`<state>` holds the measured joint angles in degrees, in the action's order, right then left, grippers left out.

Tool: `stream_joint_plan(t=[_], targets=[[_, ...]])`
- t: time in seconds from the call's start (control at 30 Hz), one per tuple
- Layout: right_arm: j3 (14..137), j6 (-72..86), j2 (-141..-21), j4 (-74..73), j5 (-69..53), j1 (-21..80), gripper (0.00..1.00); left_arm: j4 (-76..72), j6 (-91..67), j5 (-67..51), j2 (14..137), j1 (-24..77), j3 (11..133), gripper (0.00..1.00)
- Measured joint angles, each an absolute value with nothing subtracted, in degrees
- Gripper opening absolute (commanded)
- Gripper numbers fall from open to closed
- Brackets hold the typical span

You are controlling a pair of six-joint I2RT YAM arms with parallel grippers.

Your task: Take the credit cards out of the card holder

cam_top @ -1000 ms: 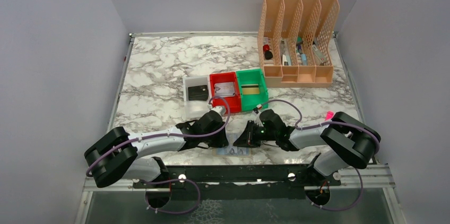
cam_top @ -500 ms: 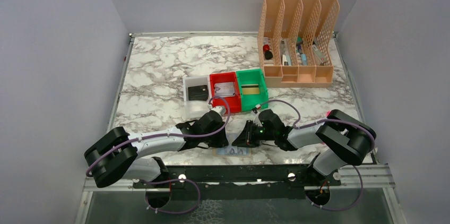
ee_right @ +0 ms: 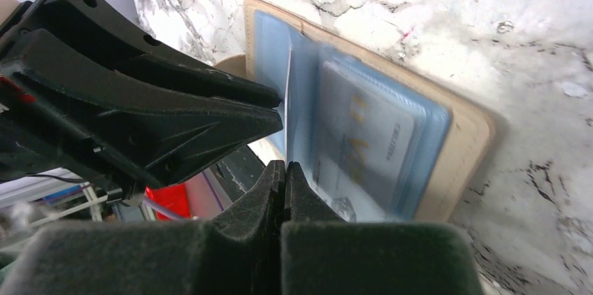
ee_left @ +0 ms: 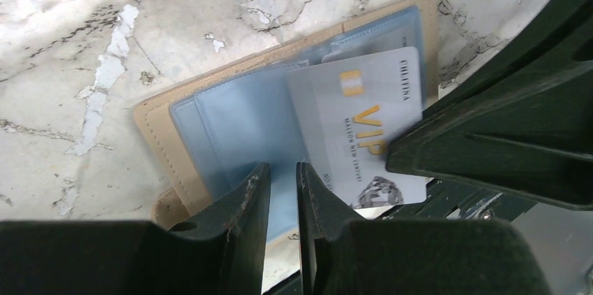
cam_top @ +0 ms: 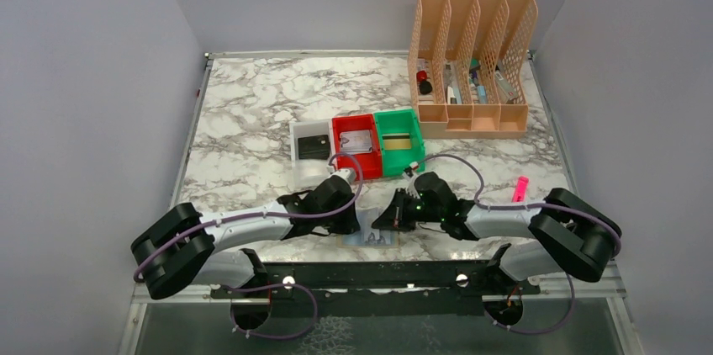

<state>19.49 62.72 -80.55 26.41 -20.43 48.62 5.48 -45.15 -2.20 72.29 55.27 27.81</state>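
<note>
My right arm (cam_top: 572, 233) has swung its elbow outward, and its jaws have closed flat together. The right gripper (ee_right: 283, 167) sits at the exposed edge of the silver card (ee_left: 353, 120), nearer than the left; I cannot tell whether it pinches the card. The card juts toward it from the open card holder (ee_left: 157, 138) at the table's (cam_top: 252, 111) near edge. The left gripper (ee_left: 283, 173), a narrow slit apart, bears on the blue pocket.

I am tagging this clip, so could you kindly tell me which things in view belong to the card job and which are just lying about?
Job in hand: tan card holder; silver VIP card.
Lying about: white tray; red tray; green tray; peach desk organiser; pink marker.
</note>
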Motion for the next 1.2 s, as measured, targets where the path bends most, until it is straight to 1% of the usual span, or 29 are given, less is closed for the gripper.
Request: stream_joint_plan(t=[0.43, 0.57, 0.7, 0.93, 1.0, 1.2], targets=[[18.48, 59.24, -70.32, 17.19, -15.99, 48.62, 0.01, 9.21, -45.17, -0.10, 69.38, 55.37, 27.59, 0.24], [18.81, 57.52, -66.50, 14.68, -14.22, 48.62, 0.01, 9.58, -45.17, 0.54, 68.40, 55.48, 27.44, 0.26], [20.08, 55.61, -64.20, 12.95, -13.02, 48.62, 0.01, 9.67, -45.12, 0.95, 67.11, 55.53, 27.38, 0.40], [21.45, 52.36, -62.65, 11.84, -12.60, 48.62, 0.01, 13.74, -44.34, 3.86, 61.84, 55.53, 28.01, 0.58], [21.61, 51.18, -62.19, 11.49, -12.38, 48.62, 0.01, 16.29, -43.42, 5.78, 60.03, 55.53, 29.56, 0.63], [24.10, 45.56, -60.82, 9.87, -10.44, 48.62, 0.01, 23.00, -38.72, 13.65, 57.32, 55.37, 38.48, 0.84]])
